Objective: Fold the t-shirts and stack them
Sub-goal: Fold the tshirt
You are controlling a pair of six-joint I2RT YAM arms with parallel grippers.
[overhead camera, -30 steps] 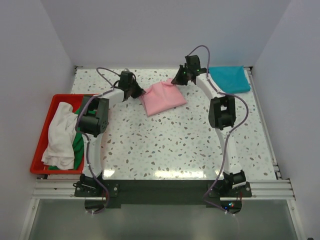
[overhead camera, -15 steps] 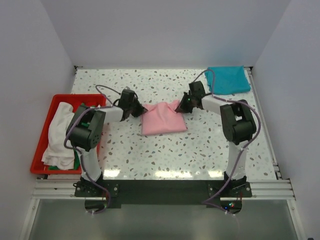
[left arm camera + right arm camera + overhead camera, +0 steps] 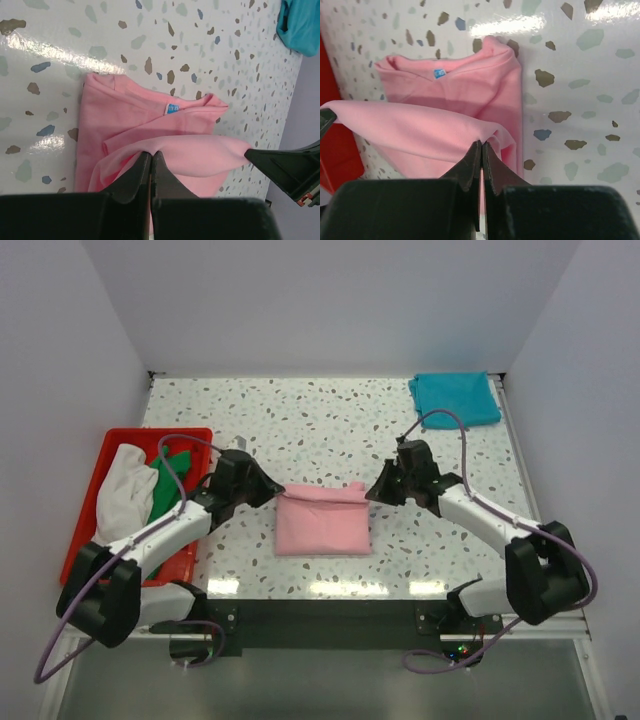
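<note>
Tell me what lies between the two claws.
The pink t-shirt: its far edge spans from left claw to right claw, both pinching it, seen in the top view.

The white, speckled bench (image 3: pixel 300 420) carries a pink shirt (image 3: pixel 322 525), folded into a rough square at its near middle. A folded teal shirt (image 3: pixel 455 400) lies in the far right corner, well apart from it. A red tray (image 3: pixel 140 432) sits at the left edge.

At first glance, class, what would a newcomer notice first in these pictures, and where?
The pink t-shirt lies centrally, a fold pinched by the left fingers and right fingers. A teal t-shirt sits far right; the red tray, left, holds a white t-shirt and a green t-shirt.
</note>
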